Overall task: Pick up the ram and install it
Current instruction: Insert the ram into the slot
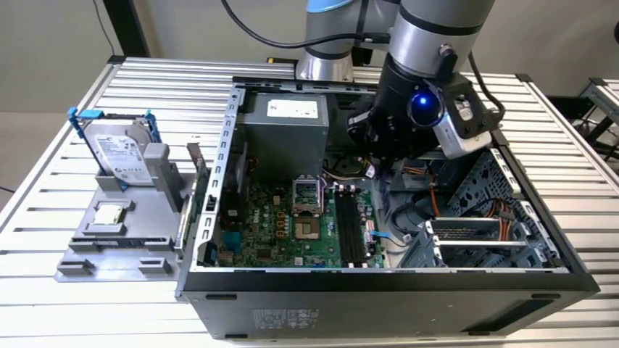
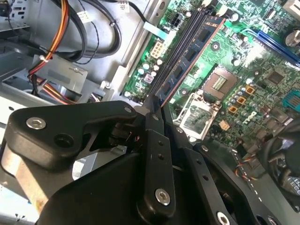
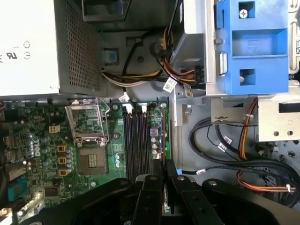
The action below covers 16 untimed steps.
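Note:
My gripper (image 2: 154, 111) is shut on one end of the ram (image 2: 190, 54), a long thin board with a row of dark chips. The ram reaches out from the fingertips over the motherboard (image 2: 262, 79), parallel to the black memory slots (image 2: 180, 44) and close beside them. In the first wrist view the ram (image 3: 163, 140) shows edge-on, just to one side of the slots (image 3: 136, 140), with the gripper (image 3: 165, 172) behind it. In the exterior view the gripper (image 1: 379, 165) hangs inside the open computer case (image 1: 387, 279), above the slots (image 1: 350, 232).
A grey power supply (image 1: 285, 130) sits at the case's back. Cable bundles (image 3: 225, 145) and a drive cage (image 1: 483, 232) crowd the exterior view's right. The empty processor socket (image 1: 307, 230) lies beside the slots. Outside the case stand a hard drive (image 1: 121, 148) and a processor chip (image 1: 109, 214).

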Motion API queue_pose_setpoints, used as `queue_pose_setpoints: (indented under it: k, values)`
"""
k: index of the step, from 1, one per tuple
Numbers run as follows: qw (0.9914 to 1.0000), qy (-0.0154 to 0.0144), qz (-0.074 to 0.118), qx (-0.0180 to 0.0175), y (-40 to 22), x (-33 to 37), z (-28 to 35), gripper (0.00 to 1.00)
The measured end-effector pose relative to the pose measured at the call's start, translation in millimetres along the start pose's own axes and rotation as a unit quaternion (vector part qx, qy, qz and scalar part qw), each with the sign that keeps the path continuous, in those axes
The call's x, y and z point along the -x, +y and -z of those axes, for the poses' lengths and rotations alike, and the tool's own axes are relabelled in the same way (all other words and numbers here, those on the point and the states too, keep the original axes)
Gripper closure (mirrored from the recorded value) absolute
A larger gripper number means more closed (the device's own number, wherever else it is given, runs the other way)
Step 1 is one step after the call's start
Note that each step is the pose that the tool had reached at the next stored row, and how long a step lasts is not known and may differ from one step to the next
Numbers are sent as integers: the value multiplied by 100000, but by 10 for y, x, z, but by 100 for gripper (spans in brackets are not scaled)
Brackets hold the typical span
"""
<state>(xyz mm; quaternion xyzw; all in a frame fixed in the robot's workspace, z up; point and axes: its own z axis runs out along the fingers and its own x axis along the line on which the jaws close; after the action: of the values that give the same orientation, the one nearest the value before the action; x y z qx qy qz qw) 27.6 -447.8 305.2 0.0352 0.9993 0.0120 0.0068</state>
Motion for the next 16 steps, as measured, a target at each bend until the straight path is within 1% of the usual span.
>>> queue_pose_setpoints:
  k: [5, 9, 10, 12, 16]
  values:
    - [100000, 3, 56, 2, -3, -1, -91, 100]
    - [99998, 13, 556, 15, -14, -3, -164, 100]
    - [99996, 24, 866, 7, -22, -2, -201, 100]
    - [99993, 29, 1201, 20, -34, -1, -236, 100]
    - [99989, 38, 1505, 23, -85, -4, -282, 100]
